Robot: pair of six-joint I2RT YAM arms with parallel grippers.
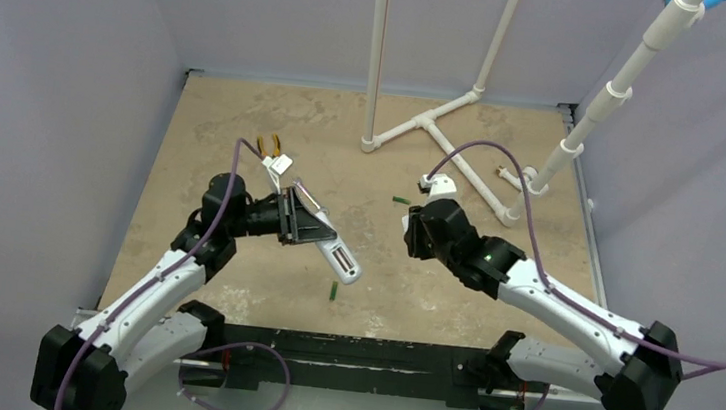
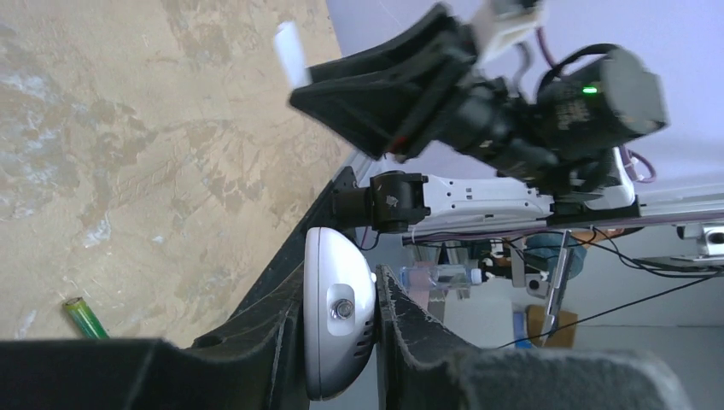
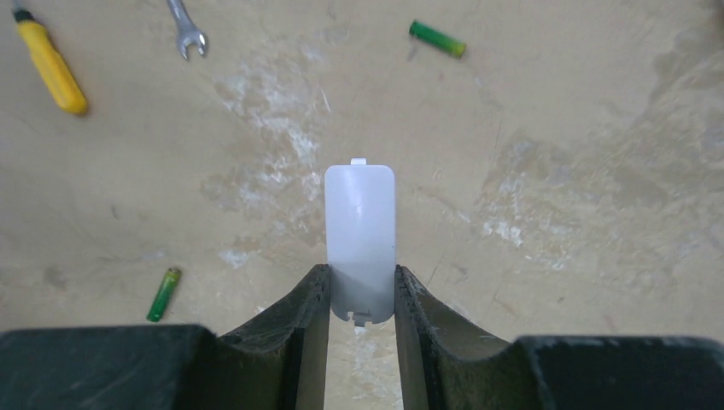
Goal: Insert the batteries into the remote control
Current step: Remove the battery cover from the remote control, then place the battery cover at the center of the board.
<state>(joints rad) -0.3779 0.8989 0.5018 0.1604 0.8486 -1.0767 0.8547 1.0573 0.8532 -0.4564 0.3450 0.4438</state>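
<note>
Left gripper (image 2: 340, 307) pinching remote control (image 1: 336, 255) by one end, held off table (image 1: 245, 133), left of centre, open battery bay showing. Right gripper (image 3: 360, 282) pinching white cover (image 3: 359, 213), right of centre. Near battery (image 1: 333, 291) on table just beside remote control; far battery (image 1: 401, 201) on table by right gripper.

Bench (image 1: 245, 133): tan, mottled with pale whitish patches and darker brown streaks.
Remote control (image 2: 337, 325): white, shaded grey at its end.
Cover (image 3: 359, 231): plain milky white.
Batteries (image 3: 436, 38) (image 3: 163, 294): green, turning yellow-green at one end.
Screwdriver (image 3: 49, 64): yellow handle, black tip.
Wrench (image 3: 188, 32): silver.
Pipes (image 1: 427, 126): white.
Left pincer (image 1: 309, 222), right pincer (image 3: 360, 295): black.
Arms (image 1: 160, 286): white shells, black joints.
Cables (image 1: 529, 211): purple.
Walls (image 1: 49, 84): pale lilac-grey.
</note>
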